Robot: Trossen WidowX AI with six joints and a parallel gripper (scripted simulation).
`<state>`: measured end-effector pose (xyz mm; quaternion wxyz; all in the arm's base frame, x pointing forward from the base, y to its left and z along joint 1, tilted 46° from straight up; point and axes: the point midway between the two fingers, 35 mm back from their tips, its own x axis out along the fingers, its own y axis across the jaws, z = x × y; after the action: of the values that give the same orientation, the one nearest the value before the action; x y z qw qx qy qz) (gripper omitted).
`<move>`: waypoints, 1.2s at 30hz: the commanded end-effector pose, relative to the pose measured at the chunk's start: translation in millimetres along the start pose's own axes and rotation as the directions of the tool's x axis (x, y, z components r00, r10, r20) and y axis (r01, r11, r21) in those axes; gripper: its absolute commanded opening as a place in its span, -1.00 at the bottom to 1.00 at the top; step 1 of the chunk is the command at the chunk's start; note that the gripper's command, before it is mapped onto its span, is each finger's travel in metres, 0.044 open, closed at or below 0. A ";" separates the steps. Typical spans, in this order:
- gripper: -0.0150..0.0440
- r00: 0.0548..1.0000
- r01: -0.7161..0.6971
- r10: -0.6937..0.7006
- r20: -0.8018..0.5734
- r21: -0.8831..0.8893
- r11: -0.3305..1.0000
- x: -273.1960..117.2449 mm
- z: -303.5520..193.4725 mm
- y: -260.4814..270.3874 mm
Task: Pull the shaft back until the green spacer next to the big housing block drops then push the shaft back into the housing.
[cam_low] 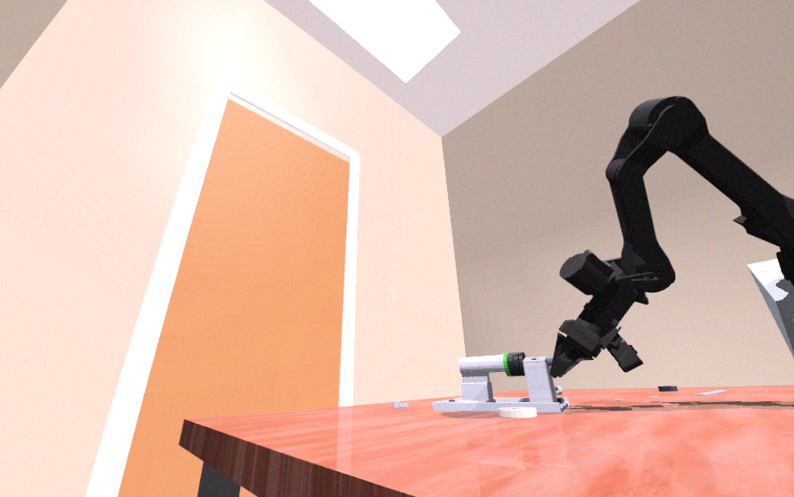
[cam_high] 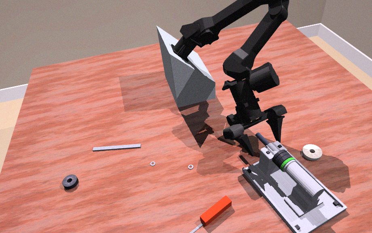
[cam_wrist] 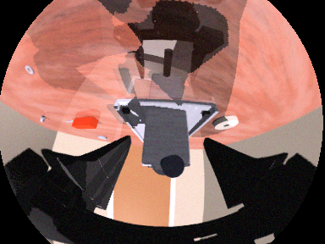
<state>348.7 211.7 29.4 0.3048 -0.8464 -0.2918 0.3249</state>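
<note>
My gripper (cam_high: 265, 148) (cam_low: 554, 373) (cam_wrist: 168, 140) is open and empty, its fingers on either side of the shaft's free end. The dark blue shaft (cam_high: 261, 137) (cam_wrist: 172, 166) sticks out of the near upright support (cam_high: 265, 158) (cam_low: 536, 380) (cam_wrist: 166, 131). In the exterior view the fingers partly cover it. Beyond the support, black spacers (cam_high: 278, 157) (cam_low: 515, 363) sit side by side in line with the shaft. The green spacer (cam_high: 283, 165) (cam_low: 505, 363) sits between them and the pale cylindrical housing (cam_high: 303, 178) (cam_low: 482, 366). In the wrist view the support hides the spacers.
The fixture's base plate (cam_high: 324, 216) (cam_low: 454, 405) has raised edges. A cream disc (cam_high: 307, 157) (cam_low: 516, 412) lies beside it. An orange-handled tool (cam_high: 216, 210) (cam_wrist: 85, 123), a metal bar (cam_high: 116, 147) and a dark ring (cam_high: 65, 183) lie leftward. A grey faceted block (cam_high: 178, 74) stands behind.
</note>
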 end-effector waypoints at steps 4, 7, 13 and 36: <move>1.00 1.000 -0.004 0.004 -0.004 0.005 1.000 0.3 -1.5 1.2; 0.91 1.000 0.000 0.000 -0.003 0.000 1.000 0.1 -1.2 0.4; 0.38 1.000 0.000 0.000 -0.003 0.000 1.000 0.1 -1.2 0.4; -0.49 1.000 -0.004 0.004 -0.004 0.005 1.000 -4.7 3.8 0.4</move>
<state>346.1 209.8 29.0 0.3049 -0.8484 -0.2883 0.3228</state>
